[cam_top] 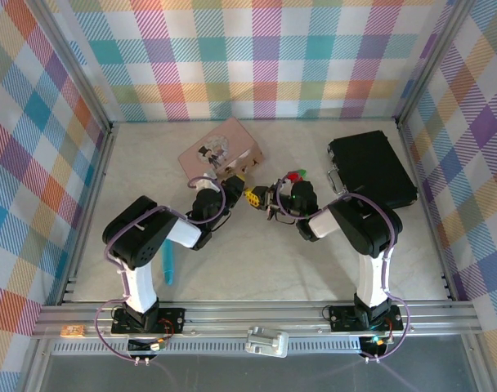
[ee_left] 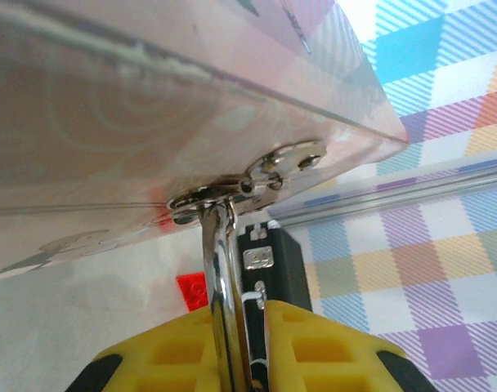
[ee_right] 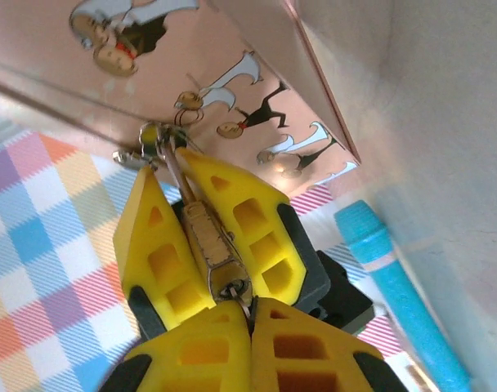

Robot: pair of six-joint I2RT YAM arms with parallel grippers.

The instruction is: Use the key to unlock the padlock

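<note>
Both clenched: left pincer [ee_left: 232, 322] grips the padlock [ee_right: 209, 238], right pincer [ee_right: 250, 325] pinches the key [ee_right: 232, 291].

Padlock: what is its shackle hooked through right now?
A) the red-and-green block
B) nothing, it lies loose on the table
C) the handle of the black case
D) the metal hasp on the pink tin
D: the padlock has its silver shackle running up through the metal hasp on the edge of the pink tin, while the left gripper clamps the padlock.
</note>
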